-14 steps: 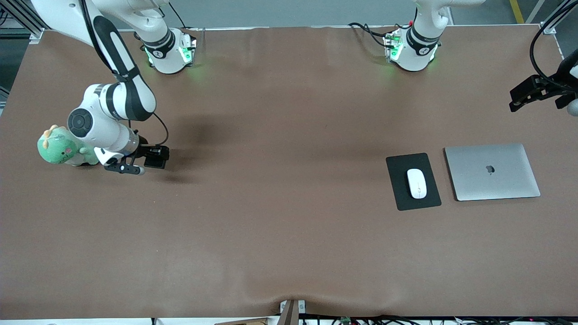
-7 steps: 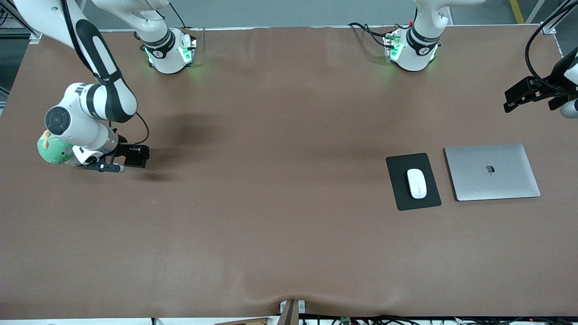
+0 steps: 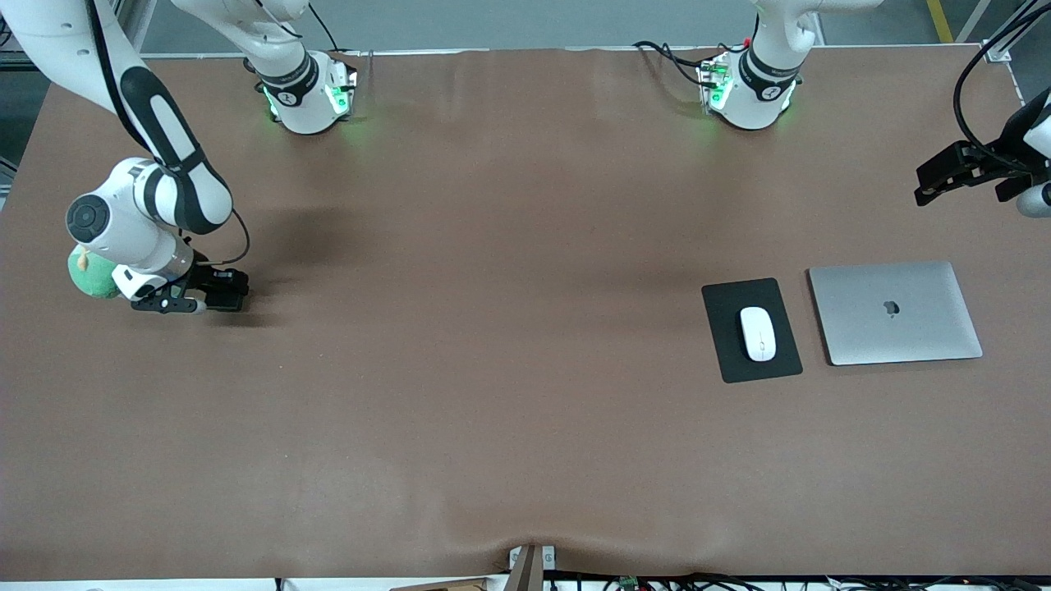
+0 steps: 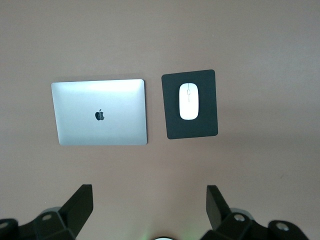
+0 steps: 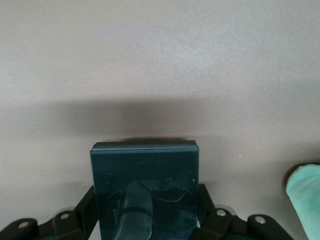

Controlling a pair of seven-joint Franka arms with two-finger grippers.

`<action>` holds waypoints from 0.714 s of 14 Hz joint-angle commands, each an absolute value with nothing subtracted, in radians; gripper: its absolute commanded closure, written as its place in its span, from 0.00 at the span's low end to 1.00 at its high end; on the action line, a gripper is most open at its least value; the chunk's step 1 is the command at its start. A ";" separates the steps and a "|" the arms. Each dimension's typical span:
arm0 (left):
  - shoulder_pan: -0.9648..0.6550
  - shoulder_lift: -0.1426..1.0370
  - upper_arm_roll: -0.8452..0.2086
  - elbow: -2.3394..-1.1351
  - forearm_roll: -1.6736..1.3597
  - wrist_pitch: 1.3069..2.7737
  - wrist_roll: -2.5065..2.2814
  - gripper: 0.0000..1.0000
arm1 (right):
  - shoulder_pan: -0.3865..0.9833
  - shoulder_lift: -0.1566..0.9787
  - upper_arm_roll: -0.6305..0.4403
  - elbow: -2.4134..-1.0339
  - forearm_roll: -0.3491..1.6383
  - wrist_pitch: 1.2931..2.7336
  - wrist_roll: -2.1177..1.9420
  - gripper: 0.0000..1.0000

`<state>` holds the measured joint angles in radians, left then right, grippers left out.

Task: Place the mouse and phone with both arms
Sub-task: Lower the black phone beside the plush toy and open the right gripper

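Observation:
The white mouse (image 3: 757, 332) lies on a black pad (image 3: 727, 361) beside a closed silver laptop (image 3: 895, 312). The left wrist view shows the mouse (image 4: 188, 101) from high above. My left gripper (image 3: 944, 175) hangs open and empty high over the left arm's end of the table, its fingers (image 4: 80, 202) wide apart. My right gripper (image 3: 215, 294) is shut on the black phone (image 3: 228, 290), low over the cloth at the right arm's end. In the right wrist view the phone (image 5: 145, 170) sticks out flat from between the fingers.
A green plush toy (image 3: 89, 277) sits beside the right gripper, half hidden by the right arm's wrist; its edge (image 5: 306, 200) shows in the right wrist view. Brown cloth (image 3: 493, 369) covers the table. The arm bases stand along the edge farthest from the front camera.
The right arm has carried the phone toward the right arm's end of the table and now covers more of the plush toy. The left gripper has stayed at about the same height.

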<state>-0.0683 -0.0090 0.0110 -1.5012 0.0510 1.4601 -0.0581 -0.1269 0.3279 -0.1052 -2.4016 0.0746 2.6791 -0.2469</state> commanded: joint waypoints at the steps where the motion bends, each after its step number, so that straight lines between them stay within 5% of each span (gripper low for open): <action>1: -0.069 -0.020 0.021 -1.502 0.032 1.456 -0.034 0.00 | -0.143 0.330 -0.091 -2.404 0.058 2.692 -0.256 1.00; 3: -0.069 -0.023 0.021 -1.503 0.032 1.456 -0.034 0.00 | -0.144 0.345 -0.091 -2.401 0.058 2.697 -0.255 1.00; 4: -0.069 -0.023 0.021 -1.502 0.032 1.456 -0.034 0.00 | -0.144 0.348 -0.089 -2.401 0.058 2.697 -0.255 0.83; 5: -0.071 -0.023 0.021 -1.502 0.032 1.456 -0.034 0.00 | -0.146 0.348 -0.089 -2.398 0.058 2.695 -0.255 0.21; 6: -0.071 -0.023 0.021 -1.502 0.032 1.456 -0.035 0.00 | -0.149 0.350 -0.089 -2.396 0.058 2.692 -0.253 0.00; 10: -0.075 -0.017 0.020 -1.502 0.032 1.456 -0.035 0.00 | -0.147 0.347 -0.089 -2.385 0.058 2.678 -0.253 0.00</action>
<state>-0.0684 -0.0099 0.0119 -1.5009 0.0510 1.4602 -0.0581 -0.1275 0.3500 -0.1020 -2.3971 0.0745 2.6905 -0.2479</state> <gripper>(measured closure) 0.000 0.106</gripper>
